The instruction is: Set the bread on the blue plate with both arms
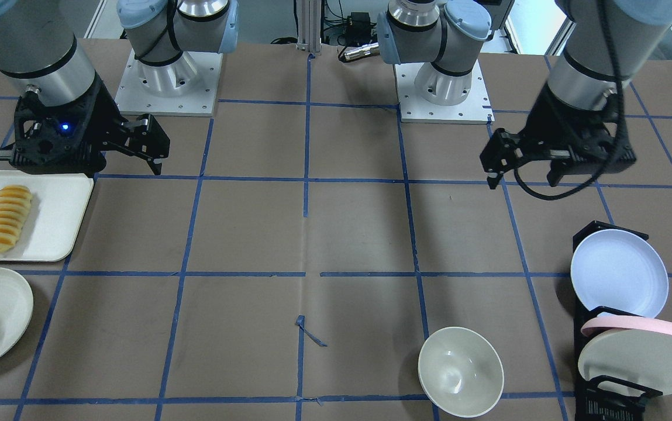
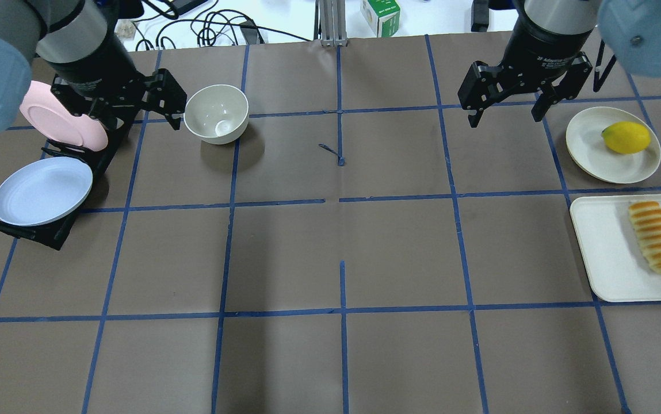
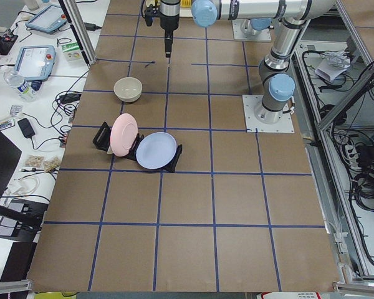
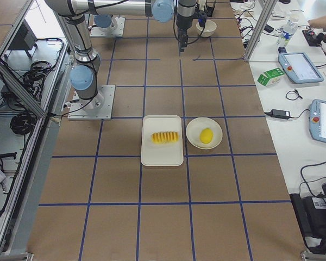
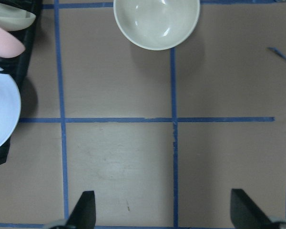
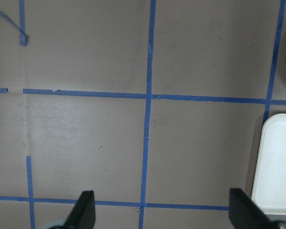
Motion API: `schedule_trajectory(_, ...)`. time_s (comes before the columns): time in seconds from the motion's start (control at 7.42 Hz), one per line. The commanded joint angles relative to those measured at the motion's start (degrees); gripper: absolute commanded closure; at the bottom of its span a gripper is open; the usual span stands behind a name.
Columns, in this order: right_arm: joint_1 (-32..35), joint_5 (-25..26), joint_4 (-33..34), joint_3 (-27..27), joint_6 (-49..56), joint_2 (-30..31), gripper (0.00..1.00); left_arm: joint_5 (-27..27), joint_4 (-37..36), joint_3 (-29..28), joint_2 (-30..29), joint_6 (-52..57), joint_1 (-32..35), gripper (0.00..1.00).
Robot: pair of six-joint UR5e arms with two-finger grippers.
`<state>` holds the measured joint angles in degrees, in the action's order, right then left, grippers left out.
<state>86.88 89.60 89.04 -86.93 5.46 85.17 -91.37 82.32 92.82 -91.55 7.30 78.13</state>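
Left hand (image 1: 521, 177) wide open, holding nothing; blue plate (image 2: 42, 191) propped in rack (image 2: 48, 234) just beside it, outboard. Right hand (image 2: 505, 118) likewise spread, empty; bread (image 2: 657, 236) on white tray (image 2: 602, 259) near it, outboard too.

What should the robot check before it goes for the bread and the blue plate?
1. Bread lies alone on the white tray, with nothing on top: ok.
2. Blue plate lies flat, ready for bread: not ok, it leans tilted in the black rack.
3. Left hand is open and empty: ok.
4. Right hand is open and empty: ok.
5. Pink-rimmed plate in the same rack stays apart from the blue plate: ok.
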Motion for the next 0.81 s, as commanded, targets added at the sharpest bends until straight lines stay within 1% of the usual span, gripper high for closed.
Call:
schedule_trajectory(0.0, -10.4, -0.1, 0.2, -4.4, 4.7, -0.2, 0.0, 0.0, -0.7, 1.3, -3.0, 2.8, -11.2, 0.0)
schedule_trajectory(0.13, -13.7, 0.1, 4.8, -6.9, 12.5, -0.5, 0.0, -0.1, -2.3, 1.0, -6.5, 3.3, -15.1, 0.0)
schedule_trajectory(0.27, -16.5, 0.3, 8.8, -9.3, 18.0, -1.3, 0.0, 0.1, -5.3, 0.6, -10.7, 3.6, -20.4, 0.0)
schedule_trajectory(0.4, -18.1, 0.4, 12.6, -11.9, 20.6, -1.5, 0.0, 0.0, -9.2, 0.5, -14.7, 6.3, -25.3, 0.0)
schedule_trajectory(0.54, -20.1, 1.9, 17.1, -14.4, 25.1, -1.8, 0.0, 0.2, -12.6, 0.5, -18.3, 8.2, -29.5, 0.0)
schedule_trajectory(0.67, -22.7, 2.4, 18.6, -17.0, 28.1, -2.1, 0.0, -0.1, -17.1, -0.4, -21.5, 7.7, -29.7, 0.0)
